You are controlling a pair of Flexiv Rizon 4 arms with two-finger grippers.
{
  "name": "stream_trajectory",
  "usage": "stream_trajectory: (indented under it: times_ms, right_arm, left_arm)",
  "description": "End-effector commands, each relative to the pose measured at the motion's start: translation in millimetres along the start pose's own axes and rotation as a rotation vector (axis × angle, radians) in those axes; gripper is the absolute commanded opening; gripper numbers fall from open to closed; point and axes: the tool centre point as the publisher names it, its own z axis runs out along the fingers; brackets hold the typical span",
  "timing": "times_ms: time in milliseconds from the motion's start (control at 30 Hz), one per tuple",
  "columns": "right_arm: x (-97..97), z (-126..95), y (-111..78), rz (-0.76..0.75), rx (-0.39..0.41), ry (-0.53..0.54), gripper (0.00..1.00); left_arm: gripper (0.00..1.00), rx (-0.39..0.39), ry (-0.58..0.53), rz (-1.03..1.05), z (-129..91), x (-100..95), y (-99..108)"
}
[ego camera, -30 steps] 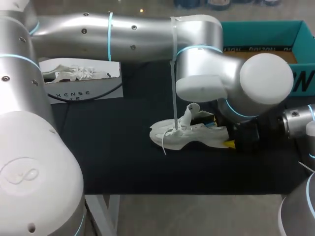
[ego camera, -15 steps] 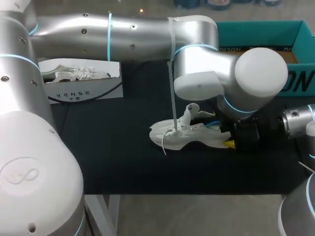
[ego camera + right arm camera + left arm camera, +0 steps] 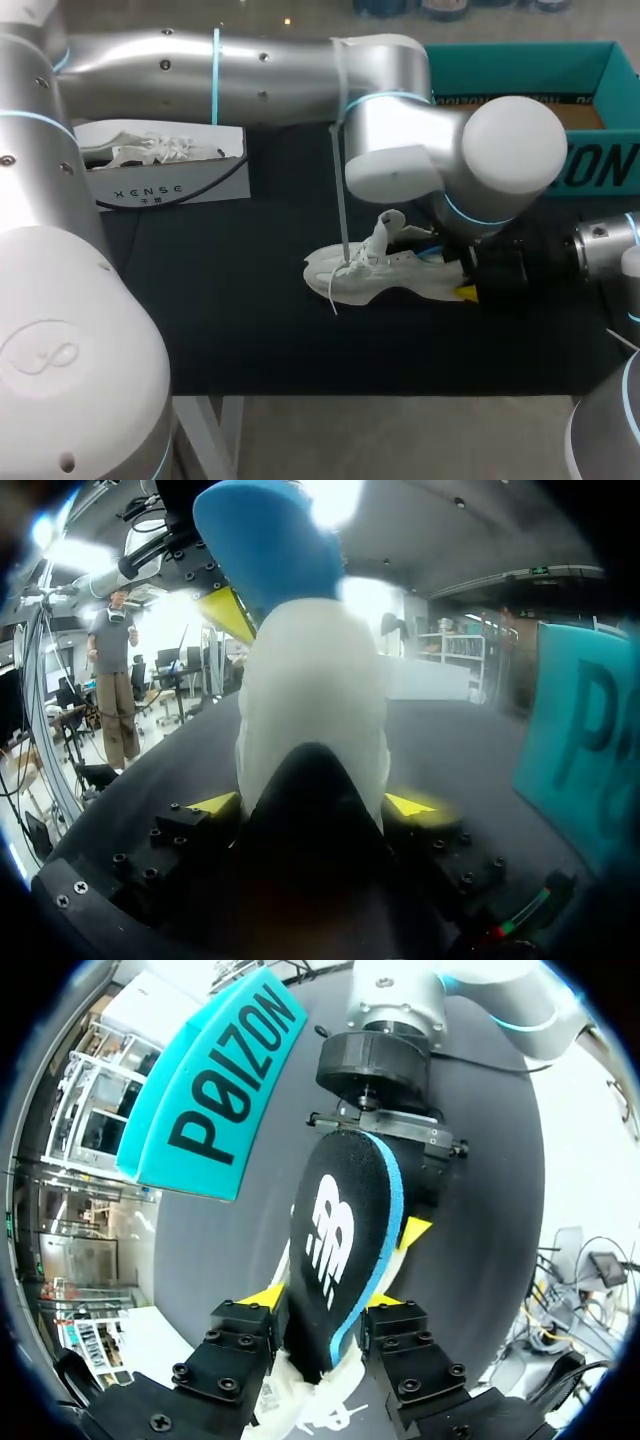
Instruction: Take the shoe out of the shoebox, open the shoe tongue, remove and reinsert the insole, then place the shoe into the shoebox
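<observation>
A white shoe [image 3: 365, 275] lies on the black table mat, toe to the left. My right gripper [image 3: 468, 291] is at its heel. In the right wrist view that gripper [image 3: 310, 805] is shut on the shoe's white heel [image 3: 315, 690]. A black insole with a blue edge [image 3: 335, 1240] sticks up out of the shoe. My left gripper [image 3: 325, 1300] has both yellow tips against the insole's two edges. In the head view the left arm's wrist [image 3: 400, 165] hides its own gripper above the shoe. The teal shoebox [image 3: 520, 65] stands at the back right.
A white box [image 3: 165, 180] holding another white shoe sits at the back left. One loose lace [image 3: 338, 200] hangs down at the near side of the shoe. The teal shoebox wall [image 3: 215, 1080] stands close beside both grippers.
The left arm has shifted slightly to the left over the shoe. Its gripper opened and now rests on the insole's edges. The right arm and shoe have stayed put.
</observation>
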Motion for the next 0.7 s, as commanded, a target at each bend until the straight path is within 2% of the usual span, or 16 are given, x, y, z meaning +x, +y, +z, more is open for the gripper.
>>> stream_trajectory:
  times_ms: [33, 200, 333, 500, 700]
  right_arm:
    - [0.1, 5, -6.4, 0.001, 0.001, 0.000, 0.00]
    - [0.1, 5, -6.4, 0.001, 0.001, 0.000, 0.00]
    - [0.1, 5, -6.4, 0.001, 0.001, 0.000, 0.00]
    - [0.1, 5, -6.4, 0.001, 0.001, 0.000, 0.00]
    - [0.1, 5, -6.4, 0.001, 0.001, 0.000, 0.00]
  left_arm:
    - [0.02, -0.002, 0.001, 0.002, 1, 1.1, -7]
    - [0.00, 0.012, 0.002, 0.018, -5, 3.2, -10]
    - [0.00, 0.059, 0.008, 0.001, -19, 2.7, -11]
    - [0.00, 0.185, 0.035, -0.071, -59, -7.7, -16]
    - [0.00, 0.325, 0.103, -0.201, -109, -31.9, -19]
